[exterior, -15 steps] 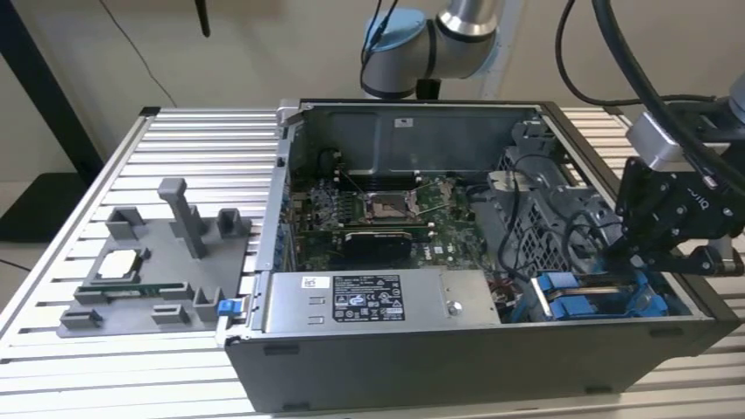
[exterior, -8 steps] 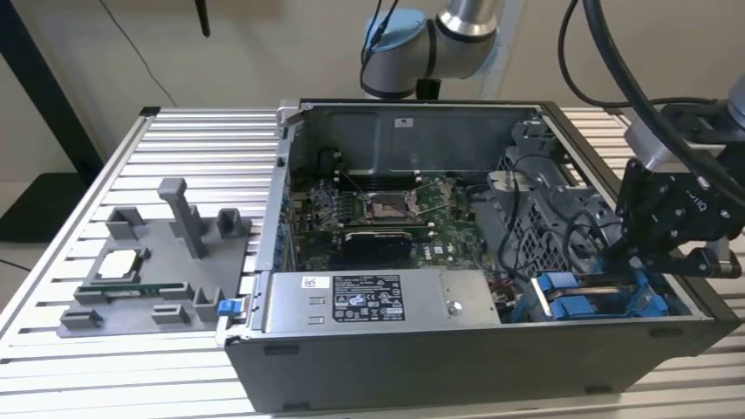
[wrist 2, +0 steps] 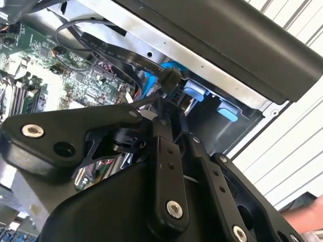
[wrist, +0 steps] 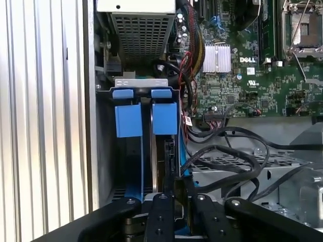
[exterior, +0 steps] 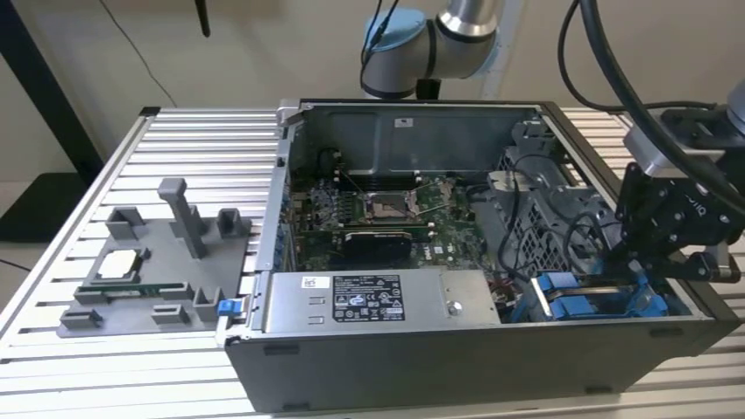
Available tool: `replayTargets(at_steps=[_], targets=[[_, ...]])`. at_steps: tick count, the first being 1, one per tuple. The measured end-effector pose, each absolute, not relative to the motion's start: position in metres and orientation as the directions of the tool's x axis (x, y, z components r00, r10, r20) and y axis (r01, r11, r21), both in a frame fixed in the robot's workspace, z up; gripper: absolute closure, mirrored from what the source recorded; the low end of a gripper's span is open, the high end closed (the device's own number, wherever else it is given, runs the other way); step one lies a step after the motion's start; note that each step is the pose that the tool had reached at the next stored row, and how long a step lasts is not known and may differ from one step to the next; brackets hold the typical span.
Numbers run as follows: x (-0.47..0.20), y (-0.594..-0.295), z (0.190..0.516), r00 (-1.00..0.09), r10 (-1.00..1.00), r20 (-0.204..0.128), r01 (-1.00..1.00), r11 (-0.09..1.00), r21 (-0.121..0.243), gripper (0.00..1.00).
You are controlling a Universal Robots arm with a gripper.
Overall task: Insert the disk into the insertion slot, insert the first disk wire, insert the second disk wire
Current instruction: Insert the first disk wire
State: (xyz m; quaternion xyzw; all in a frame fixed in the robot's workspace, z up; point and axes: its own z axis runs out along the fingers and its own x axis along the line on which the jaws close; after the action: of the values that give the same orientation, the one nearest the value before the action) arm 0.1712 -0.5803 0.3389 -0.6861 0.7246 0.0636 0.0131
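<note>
Exterior view's left holds a grey tray [exterior: 128,314] on the counter [exterior: 70,384], then the open computer case [exterior: 466,375]. At its right the claw [exterior: 638,266], pinched on a black wire plug [wrist 2: 170,79], hangs over the insertion slot [exterior: 588,301], where the disk [wrist: 168,151] already sits.

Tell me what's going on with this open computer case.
The gripper is down at the insertion slot in a corner of the open computer case. The disk, in its blue frame, appears already seated in that slot. The gripper seems closed on a black wire connector, held close to the disk's end. Whether the connector is plugged in cannot be told.
</note>
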Motion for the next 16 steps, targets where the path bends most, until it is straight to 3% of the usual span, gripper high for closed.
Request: replayTargets(at_steps=[16], targets=[[0.1678,-0.5798,0.3316,-0.057,-0.993,-0.101,-0.997,0.051,0.061,1.0]])
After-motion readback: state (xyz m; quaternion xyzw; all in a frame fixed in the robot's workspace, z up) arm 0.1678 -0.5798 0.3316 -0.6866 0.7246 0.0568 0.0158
